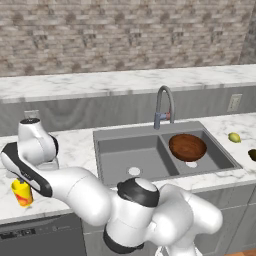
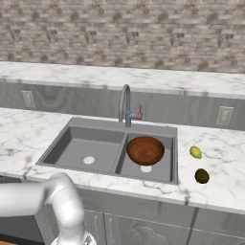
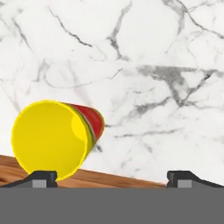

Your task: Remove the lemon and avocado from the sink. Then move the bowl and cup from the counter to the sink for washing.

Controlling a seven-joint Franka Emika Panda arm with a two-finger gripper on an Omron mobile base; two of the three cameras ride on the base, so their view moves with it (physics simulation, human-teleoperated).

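A marble counter [image 1: 75, 145] runs under a brick wall, with a grey double sink [image 1: 130, 160] set into it. In the left base view the bowl [image 1: 187, 147] sits in the right basin over the drain, the lemon [image 1: 234, 137] lies on the counter right of the sink, and the avocado [image 1: 253, 154] shows at the frame's edge nearer the front. The cup [image 1: 21, 192] stands upright on the counter far left of the sink, with the arm bent down over it. So I judge both fruits out and the bowl delivered; only the cup is left.

In the right base view the bowl [image 2: 145, 150] fills much of the right basin, reddish-brown and wood-grained. The lemon [image 2: 195, 152] and the avocado [image 2: 202, 176] rest apart on the counter [image 2: 220, 158] beside the sink [image 2: 86, 146], the avocado nearer the front edge.

In the hand view the gripper [image 3: 112, 177] looks down on the cup [image 3: 52, 138]: a yellow tapered tumbler, mouth toward the camera, red patch near its base. The fingers [image 3: 41, 177] are spread wide and hold nothing; the cup lies toward one fingertip rather than centred between them.
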